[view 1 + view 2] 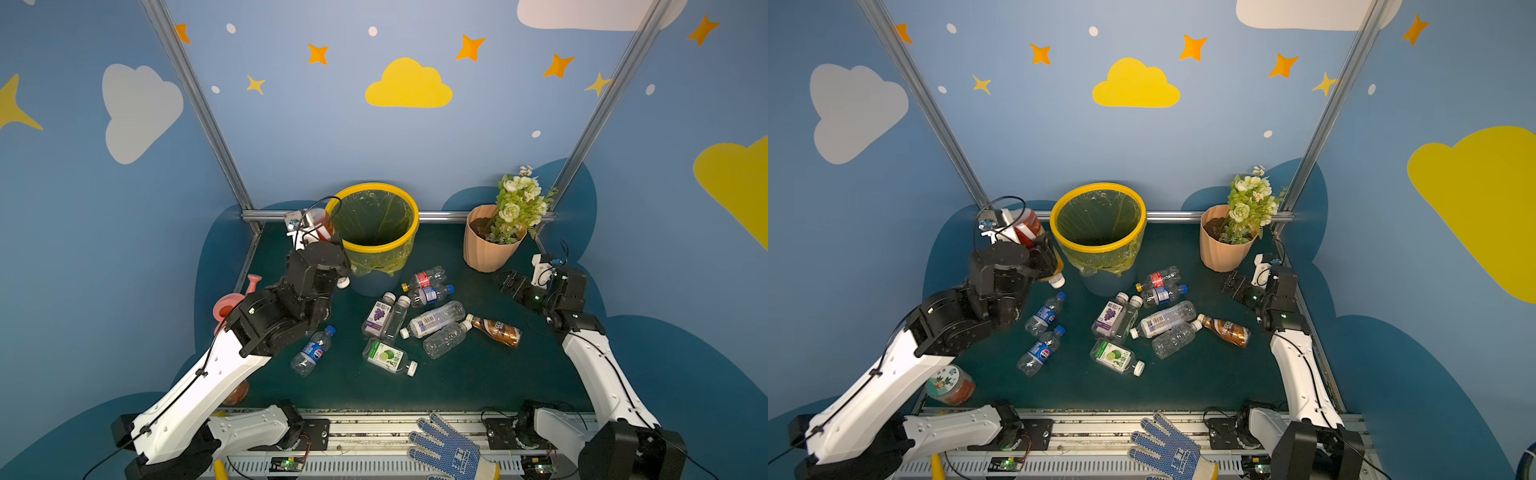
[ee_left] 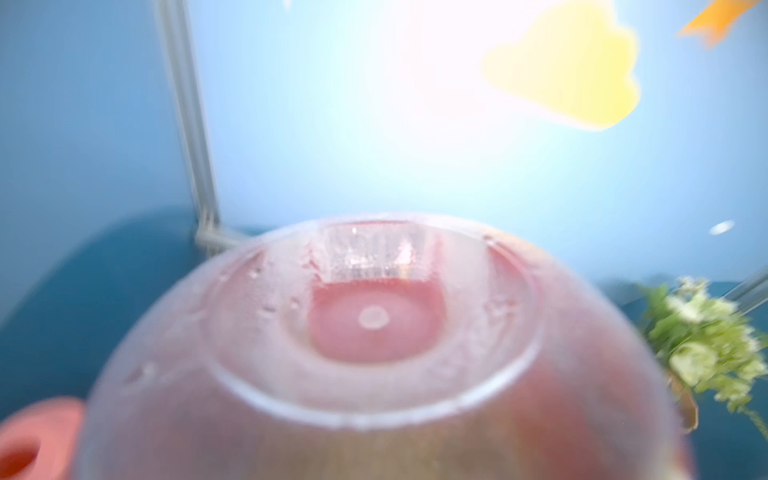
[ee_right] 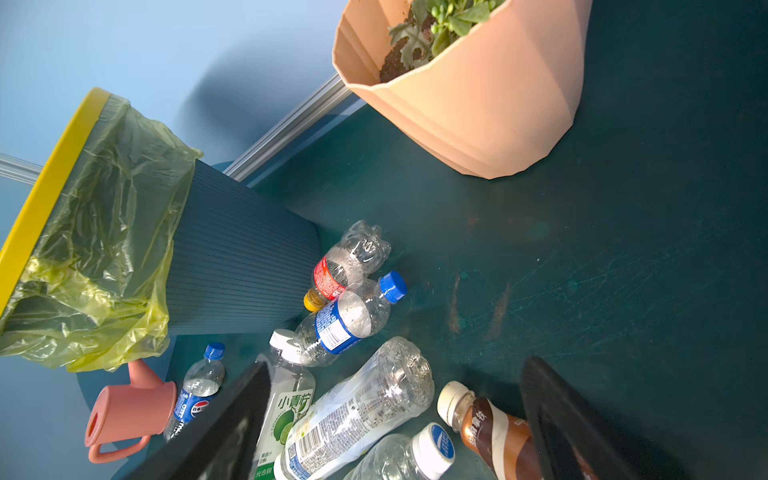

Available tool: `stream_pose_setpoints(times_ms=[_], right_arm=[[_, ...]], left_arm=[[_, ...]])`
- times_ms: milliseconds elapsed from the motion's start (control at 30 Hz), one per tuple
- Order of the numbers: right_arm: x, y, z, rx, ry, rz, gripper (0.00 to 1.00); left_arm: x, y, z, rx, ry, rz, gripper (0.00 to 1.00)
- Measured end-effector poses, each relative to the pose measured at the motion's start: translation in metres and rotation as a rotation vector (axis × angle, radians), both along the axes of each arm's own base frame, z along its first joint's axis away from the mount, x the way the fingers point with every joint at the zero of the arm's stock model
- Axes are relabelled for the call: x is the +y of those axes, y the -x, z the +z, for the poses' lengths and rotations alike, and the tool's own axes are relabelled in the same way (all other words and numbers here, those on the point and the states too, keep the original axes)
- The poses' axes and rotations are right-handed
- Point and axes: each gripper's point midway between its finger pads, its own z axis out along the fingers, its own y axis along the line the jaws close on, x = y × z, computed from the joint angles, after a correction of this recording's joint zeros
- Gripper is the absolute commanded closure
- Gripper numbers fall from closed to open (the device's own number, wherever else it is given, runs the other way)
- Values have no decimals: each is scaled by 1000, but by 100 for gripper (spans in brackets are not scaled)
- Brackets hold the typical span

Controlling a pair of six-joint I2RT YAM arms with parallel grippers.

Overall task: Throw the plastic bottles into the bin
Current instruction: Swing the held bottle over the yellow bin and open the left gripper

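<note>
A: Left side status?
B: Left fingers clamped on a red-label bottle. I'm holding it up off the tabletop, just left of the bin, about level with its yellow rim. It's upended: white cap down, base up. My left wrist view is mostly that base, blurred.
A: Over the opening?
B: Can't tell for sure. In both top views it sits beside the rim, not above the liner.
A: Right side?
B: Right fingers spread wide, nothing between them. They hang right of the bin, near the flower pot.
A: Bottles on the tabletop?
B: All lying down. Just beside the bin's foot, front right: yellow-cap bottle with a blue-cap bottle against it. Farther in front of the bin: grape bottle, slim clear bottle, big white-label bottle, clear white-cap bottle, brown bottle, lime bottle. Front left of the bin: a cola bottle and a second cola bottle.
A: Anything else?
B: Pink watering can left of the bin, and a jar far front left of it.
</note>
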Motion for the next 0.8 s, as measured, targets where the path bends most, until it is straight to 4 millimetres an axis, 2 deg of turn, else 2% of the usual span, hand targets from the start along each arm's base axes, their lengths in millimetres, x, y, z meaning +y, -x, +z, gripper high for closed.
stream_pose_setpoints(times_ms=[133,200,267,367,400,467,533,600,667,733,800], right_arm=[[2,3,4,-11,2,5,8],[2,5,8,-20,6,1,8],[2,9,13,-33,11,-2,8],[1,13,19,-50,16,-9,8],[1,14,21,-56,18,-10,8],[1,17,24,-66,20,-12,8],[0,19,27,-72,25,-20,8],[-2,21,29,-78,31,-28,8],[-3,23,32,-86,35,-34,8],[-3,23,33,-91,36,-38,8],[-3,23,33,-91,37,-39,8]], left_arm=[[-25,-25,46,-149,-98,-26,39],[-41,-44,61,-190,-129,-44,38],[-55,-68,66,-215,-143,-58,37],[-66,-114,51,-180,-158,-83,33],[-67,-134,40,-149,-152,-91,29],[-67,-164,16,-81,-138,-100,12],[-66,-182,-13,-5,-142,-108,0],[-68,-191,-40,64,-159,-122,0],[-79,-185,-50,88,-174,-158,0],[-89,-171,-41,65,-181,-195,0],[-95,-148,-16,4,-181,-230,0]])
